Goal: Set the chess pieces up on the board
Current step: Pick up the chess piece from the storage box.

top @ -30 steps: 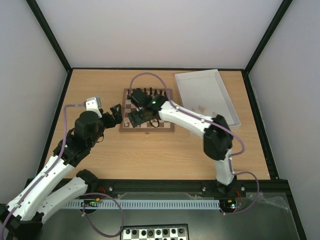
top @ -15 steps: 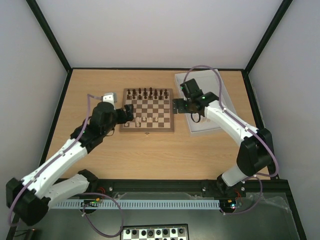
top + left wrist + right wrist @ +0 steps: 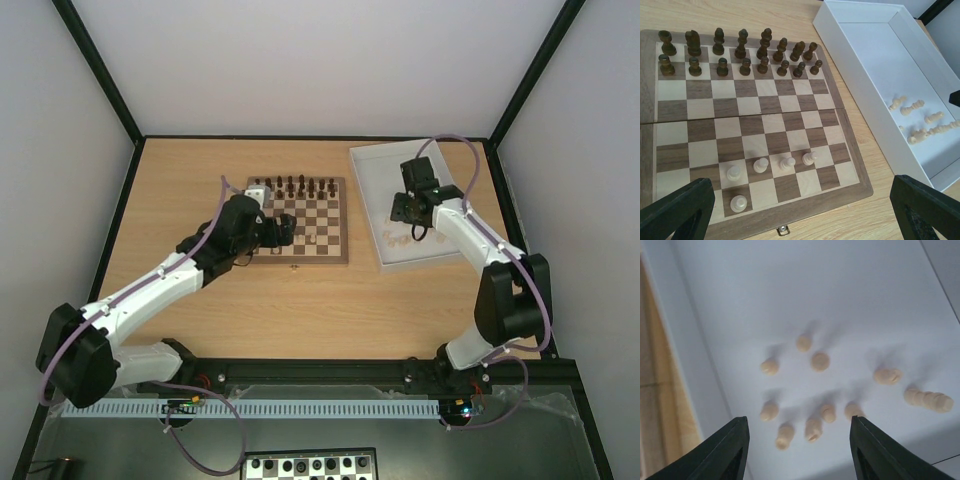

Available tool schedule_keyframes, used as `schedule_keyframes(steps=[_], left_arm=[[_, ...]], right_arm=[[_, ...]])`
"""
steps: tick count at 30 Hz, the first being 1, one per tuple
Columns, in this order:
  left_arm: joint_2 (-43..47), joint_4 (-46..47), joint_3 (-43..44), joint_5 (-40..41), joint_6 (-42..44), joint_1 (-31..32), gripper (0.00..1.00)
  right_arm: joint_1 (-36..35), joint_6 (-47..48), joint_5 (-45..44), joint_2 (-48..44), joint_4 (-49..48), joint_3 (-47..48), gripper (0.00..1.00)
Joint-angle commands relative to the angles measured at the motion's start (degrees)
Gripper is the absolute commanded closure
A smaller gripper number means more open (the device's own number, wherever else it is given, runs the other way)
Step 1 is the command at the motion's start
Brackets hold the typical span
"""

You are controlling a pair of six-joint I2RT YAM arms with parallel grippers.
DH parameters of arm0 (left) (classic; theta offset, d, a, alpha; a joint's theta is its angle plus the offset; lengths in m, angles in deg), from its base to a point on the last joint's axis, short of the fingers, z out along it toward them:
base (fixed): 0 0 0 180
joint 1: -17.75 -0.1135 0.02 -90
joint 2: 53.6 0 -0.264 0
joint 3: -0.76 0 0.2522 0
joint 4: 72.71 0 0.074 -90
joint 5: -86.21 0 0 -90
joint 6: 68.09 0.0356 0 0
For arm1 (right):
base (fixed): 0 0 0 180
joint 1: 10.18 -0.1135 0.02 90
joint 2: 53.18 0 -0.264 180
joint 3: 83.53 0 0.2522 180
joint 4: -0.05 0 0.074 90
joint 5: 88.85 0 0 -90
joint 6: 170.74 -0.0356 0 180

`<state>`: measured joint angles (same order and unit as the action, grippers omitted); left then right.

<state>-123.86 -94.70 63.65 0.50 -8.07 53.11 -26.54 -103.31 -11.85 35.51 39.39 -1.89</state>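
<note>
The wooden board (image 3: pixel 325 205) lies mid-table, also in the left wrist view (image 3: pixel 765 102). Dark pieces (image 3: pixel 740 57) fill its two far rows. Several cream chess pieces (image 3: pixel 760 164) stand near its front edge. My left gripper (image 3: pixel 282 232) hovers over the board's near left part, open and empty, its fingers (image 3: pixel 680 210) wide apart. More cream pieces (image 3: pixel 813 428) lie in the white tray (image 3: pixel 400 170), also seen from the left wrist (image 3: pixel 912 107). My right gripper (image 3: pixel 402 212) hovers above them (image 3: pixel 800 450), open and empty.
The tray's wall (image 3: pixel 860 75) rises just right of the board. A black-and-white checkered board (image 3: pixel 310 465) lies below the table's front rail. The board's metal clasp (image 3: pixel 783 229) sits on its near edge.
My right gripper has swung from over the board to over the tray. My left arm has reached right, from beside the board to over its near left part.
</note>
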Motion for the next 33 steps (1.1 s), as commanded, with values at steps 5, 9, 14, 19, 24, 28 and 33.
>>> schedule_keyframes(steps=[5,9,14,19,24,28,33], left_arm=[[2.0,1.8,-0.9,-1.4,0.4,0.1,0.01],[2.2,1.5,-0.4,-1.2,1.0,0.0,0.01],[2.0,1.5,-0.4,-1.2,1.4,0.0,0.0],[2.1,1.5,-0.6,-1.2,1.5,-0.2,0.0],[1.6,1.5,-0.6,-1.5,1.5,-0.8,0.0],[1.2,1.7,-0.6,-2.4,1.5,-1.2,0.0],[0.8,1.8,-0.8,-2.6,1.5,-1.4,0.0]], right_arm=[[4.0,-1.2,-1.9,7.4,-0.8,2.3,0.45],[4.1,-1.3,-0.9,10.5,-1.3,4.2,0.48],[4.1,-1.3,-1.5,13.3,-1.7,5.6,0.58],[4.6,-1.1,-0.9,15.3,-1.9,6.7,0.64],[5.4,-1.0,-0.1,16.1,-2.4,6.0,0.67],[5.5,-1.0,0.2,16.8,-2.5,5.8,0.69],[5.6,-0.9,0.6,17.8,-2.8,5.4,0.7]])
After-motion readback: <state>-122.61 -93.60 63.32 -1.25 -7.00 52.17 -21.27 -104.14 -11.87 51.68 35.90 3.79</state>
